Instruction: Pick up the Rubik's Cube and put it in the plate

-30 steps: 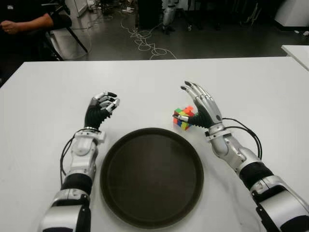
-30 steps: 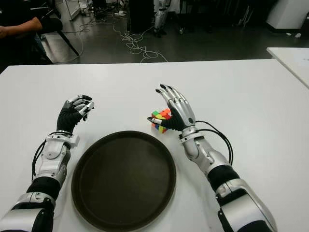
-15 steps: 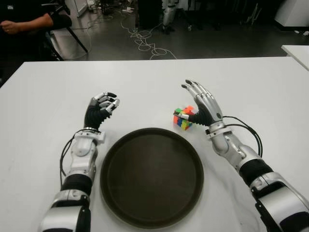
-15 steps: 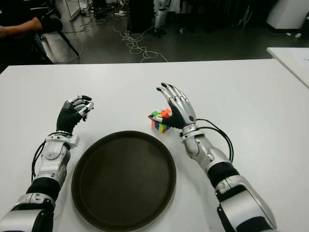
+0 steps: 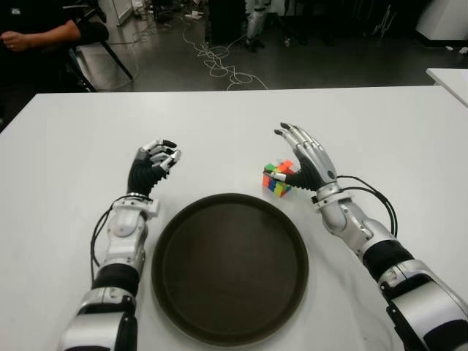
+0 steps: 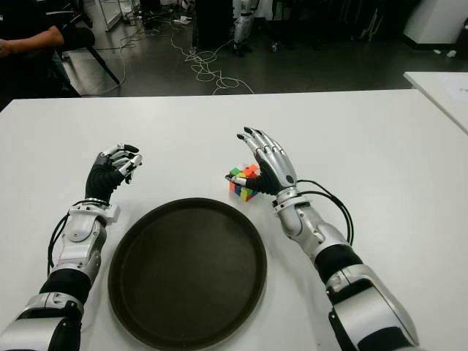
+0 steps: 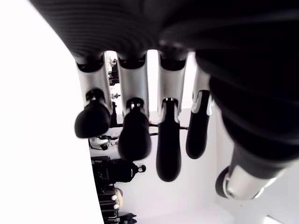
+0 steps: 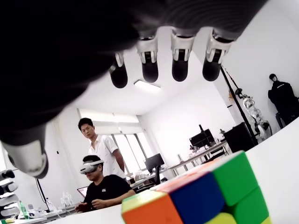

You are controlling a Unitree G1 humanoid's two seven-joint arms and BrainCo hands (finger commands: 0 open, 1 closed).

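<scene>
The Rubik's Cube (image 5: 277,178) sits on the white table (image 5: 234,121) just beyond the far right rim of the round dark plate (image 5: 229,266). My right hand (image 5: 301,157) stands right beside the cube on its right side, palm toward it, fingers spread open and holding nothing. In the right wrist view the cube (image 8: 201,193) lies close below the open fingertips (image 8: 180,70). My left hand (image 5: 155,164) shows beside the plate's far left, its fingers loosely curled on nothing.
A person's arm (image 5: 36,33) shows beyond the table's far left corner, near a chair. Cables (image 5: 219,62) lie on the floor behind. Another white table's corner (image 5: 450,77) is at the far right. Two people (image 8: 100,179) appear in the right wrist view.
My right hand has shifted slightly to the right and away from me. The cube and the left hand have stayed put.
</scene>
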